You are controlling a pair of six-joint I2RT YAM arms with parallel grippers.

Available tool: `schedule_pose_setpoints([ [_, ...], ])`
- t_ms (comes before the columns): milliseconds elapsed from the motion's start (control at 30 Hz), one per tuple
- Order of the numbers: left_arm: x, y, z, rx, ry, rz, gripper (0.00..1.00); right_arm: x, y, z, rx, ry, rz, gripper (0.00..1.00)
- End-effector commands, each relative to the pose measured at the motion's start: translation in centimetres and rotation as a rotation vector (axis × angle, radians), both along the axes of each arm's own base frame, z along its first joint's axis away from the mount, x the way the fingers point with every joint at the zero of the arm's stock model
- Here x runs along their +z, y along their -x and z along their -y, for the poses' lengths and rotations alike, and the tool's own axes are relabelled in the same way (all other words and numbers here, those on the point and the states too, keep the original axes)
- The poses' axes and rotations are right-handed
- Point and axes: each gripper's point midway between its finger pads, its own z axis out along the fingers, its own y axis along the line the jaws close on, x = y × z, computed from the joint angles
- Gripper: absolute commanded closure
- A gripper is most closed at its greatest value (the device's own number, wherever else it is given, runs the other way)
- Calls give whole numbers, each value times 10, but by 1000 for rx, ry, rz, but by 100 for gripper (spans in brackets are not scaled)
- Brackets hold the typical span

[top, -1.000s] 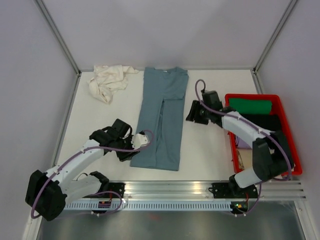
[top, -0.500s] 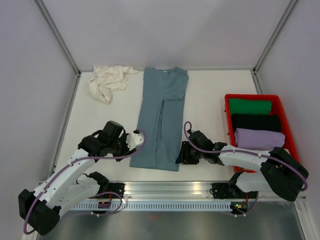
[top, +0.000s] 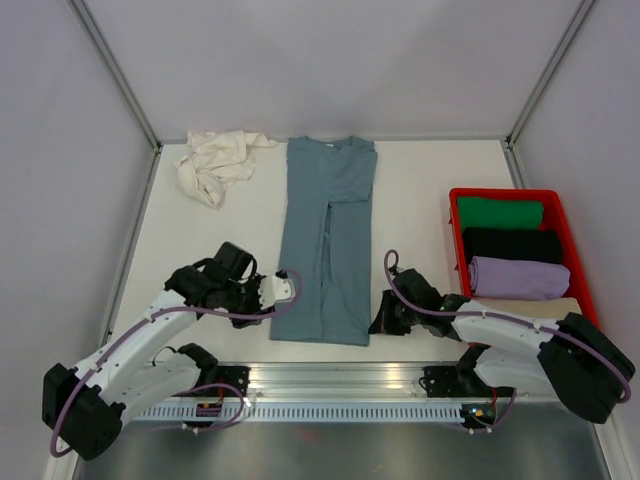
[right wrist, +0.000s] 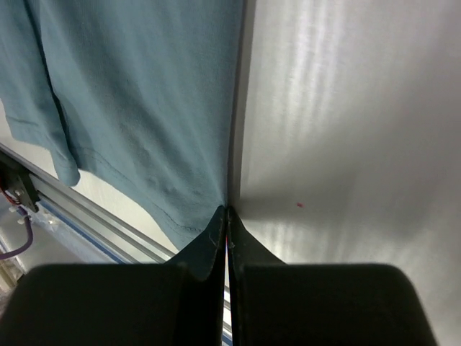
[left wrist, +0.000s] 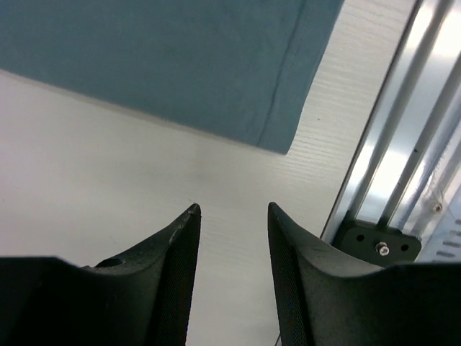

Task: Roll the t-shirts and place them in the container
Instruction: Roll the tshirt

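Left gripper [left wrist: 232, 209]: jaws partly open, nothing between them. In its wrist view the tips sit over bare table [top: 420, 190], with the near left corner of the blue-grey t-shirt [top: 325, 240] ahead of them, close but not touching.

Right gripper [right wrist: 227, 213]: jaws closed, fingers pressed together. The tips meet exactly at the shirt's right edge, just above the hem. It cannot be told whether any cloth is pinched between them, because the contact line is in shadow.

Governing relation: the blue-grey t-shirt lies folded into a narrow strip. Its long axis runs from the near rail [top: 340, 375] toward the far wall, collar far and hem near. The hem lies between the two grippers, one at each near corner, the right one closer. A roll would probably start at the hem and travel away from the arm bases.

The cream-white t-shirt [top: 215, 160] lies crumpled at the far left, well apart from both arms.

Limits of view: from above, the left wrist covers its own fingertips. The red crate [top: 505, 191] holds rolled garments, and the right arm cuts off its near end
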Motion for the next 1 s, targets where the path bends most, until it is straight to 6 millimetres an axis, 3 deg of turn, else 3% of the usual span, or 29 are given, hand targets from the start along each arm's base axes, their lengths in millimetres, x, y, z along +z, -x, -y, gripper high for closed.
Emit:
schedule_pose_setpoints([
  [0,18,22,10,-274,58,28,52,-10,13,33,-19,81,-11,100],
  [100,25,24,20,-389,99,77,45,4,6,31,10,64,51,99],
  [133,25,26,24,-451,110,91,43,10,5,34,17,86,55,92],
  [233,12,38,35,-574,104,78,38,28,1,38,66,106,101,59],
  [300,1,46,43,-646,88,91,37,44,-2,37,106,92,159,55],
  [400,-30,49,42,-765,35,170,37,85,-17,33,164,74,308,52],
  [500,-41,39,48,-897,22,289,38,143,-43,22,236,38,555,49],
  [633,-53,32,51,-965,-5,327,42,178,-62,15,403,65,838,48],
  [767,-53,20,59,-902,3,351,45,187,-55,9,654,81,1032,43],
  [833,-53,21,60,-905,10,352,47,171,-48,13,824,133,1090,39],
  [967,-66,33,51,-967,14,352,46,108,-14,25,1242,170,1057,41],
])
